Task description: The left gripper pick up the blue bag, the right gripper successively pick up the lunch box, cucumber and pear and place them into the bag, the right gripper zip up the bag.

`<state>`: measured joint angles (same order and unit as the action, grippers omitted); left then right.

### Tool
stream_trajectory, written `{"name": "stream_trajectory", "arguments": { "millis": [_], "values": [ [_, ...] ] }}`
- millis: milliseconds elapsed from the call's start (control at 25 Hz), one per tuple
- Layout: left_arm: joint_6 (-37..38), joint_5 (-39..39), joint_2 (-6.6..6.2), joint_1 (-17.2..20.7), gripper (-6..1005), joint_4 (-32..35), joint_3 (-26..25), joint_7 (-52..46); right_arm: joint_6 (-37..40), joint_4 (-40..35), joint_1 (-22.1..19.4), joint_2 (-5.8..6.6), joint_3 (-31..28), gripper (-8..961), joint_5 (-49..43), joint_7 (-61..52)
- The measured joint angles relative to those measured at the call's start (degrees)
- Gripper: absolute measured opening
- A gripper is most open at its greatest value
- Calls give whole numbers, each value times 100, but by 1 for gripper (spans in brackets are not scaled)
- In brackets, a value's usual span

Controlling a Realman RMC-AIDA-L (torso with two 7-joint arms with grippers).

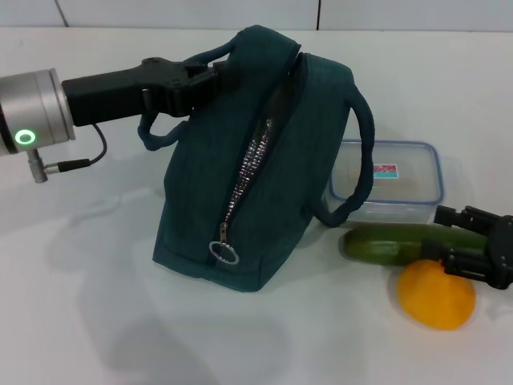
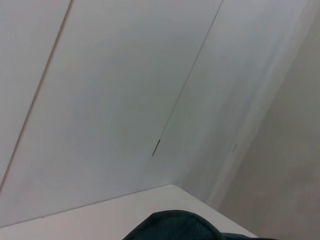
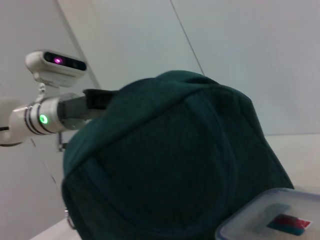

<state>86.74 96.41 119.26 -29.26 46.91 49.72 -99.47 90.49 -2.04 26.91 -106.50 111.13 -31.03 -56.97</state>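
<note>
A white table (image 1: 80, 305) is shown bearing one bag (image 1: 240, 176), one lunch box (image 1: 401, 180), one cucumber (image 1: 401, 243) and one pear (image 1: 437, 295). The bag, the largest item, is seen standing near the table's centre, tipped slightly, with its zipper partly undone and the ring pull (image 1: 225, 253) lying at the near end. Two loop handles are counted: one on the left side, one hanging over the right side in front of the lunch box.

The left gripper (image 1: 210, 74) is extended from the left edge to the bag's upper left; its jaws are seen closed on the fabric beside the left handle, at the bag's top. In the right wrist view the same bag (image 3: 170, 165) fills the frame, with the left gripper (image 3: 97, 100) reaching it from behind.

The lunch box is set just right of the bag, behind the cucumber. The cucumber lies crosswise in front of it, and the pear rests just in front of the cucumber, touching it.

The right gripper (image 1: 481, 249) is seen at the right edge, over the cucumber's end and beside the pear; its jaws are open.
</note>
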Motion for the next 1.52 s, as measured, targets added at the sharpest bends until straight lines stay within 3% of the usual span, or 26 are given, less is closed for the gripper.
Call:
{"name": "stream_trajectory", "arguments": {
  "millis": [480, 840, 1000, 1120, 1240, 1280, 1320, 1360, 1400, 1520],
  "values": [
    [0, 0, 3, 12, 49, -14, 2, 31, -432, -16, 196, -45, -85, 767, 46, -184],
    [-9, 7, 13, 17, 48, -37, 2, 125, -730, -39, 211, -19, -577, 767, 62, -190],
    [-10, 4, 15, 25, 48, -41, 2, 129, -455, -44, 151, 4, -800, 767, 78, -197],
    [-16, 3, 17, 31, 48, -42, 2, 136, -27, -42, -72, -25, -1282, 767, 112, -275],
    [-18, 2, 18, 19, 48, -42, 3, 153, 161, -119, -361, -222, -1995, 767, 152, -454],
    [-18, 2, 18, 12, 48, -42, 6, 171, 161, -119, -361, -222, -1995, 767, 152, -454],
    [-18, 1, 18, 7, 48, -42, 8, 197, 169, -177, -456, -304, -2212, 767, 156, -523],
    [-18, 0, 21, -3, 48, -42, 7, 259, 100, -260, -594, -518, -2575, 767, 153, -708],
    [-18, 0, 22, -7, 48, -42, 6, 280, 66, -268, -611, -563, -2664, 767, 155, -758],
    [-18, -30, 27, -17, 48, -42, 4, 359, -316, -255, -640, -847, -3023, 767, 154, -1018]
  ]
}}
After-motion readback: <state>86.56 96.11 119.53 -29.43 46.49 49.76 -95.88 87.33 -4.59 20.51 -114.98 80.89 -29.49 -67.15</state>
